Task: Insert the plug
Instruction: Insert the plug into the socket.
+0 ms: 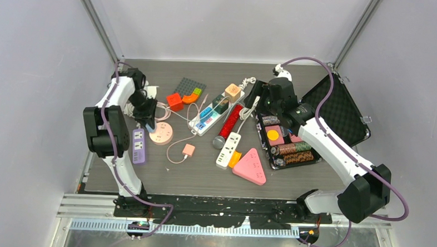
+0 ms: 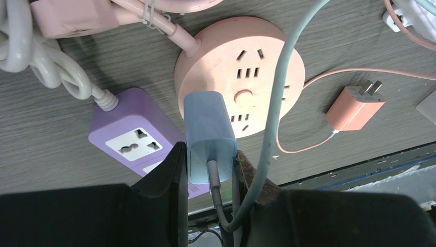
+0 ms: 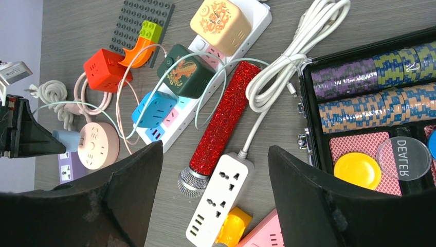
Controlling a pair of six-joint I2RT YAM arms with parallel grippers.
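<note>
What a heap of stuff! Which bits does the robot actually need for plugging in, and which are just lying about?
For the job:
left gripper
blue plug it grips
round pink socket hub

Lying about:
purple power strip
orange charger
red glitter microphone
white power strip
poker chip case
pink triangle

The word "DEALER" is seen, inverted, on the clear round button (image 3: 403, 158) lying in the chip case (image 3: 360, 47); no other lettering can be read.
</note>
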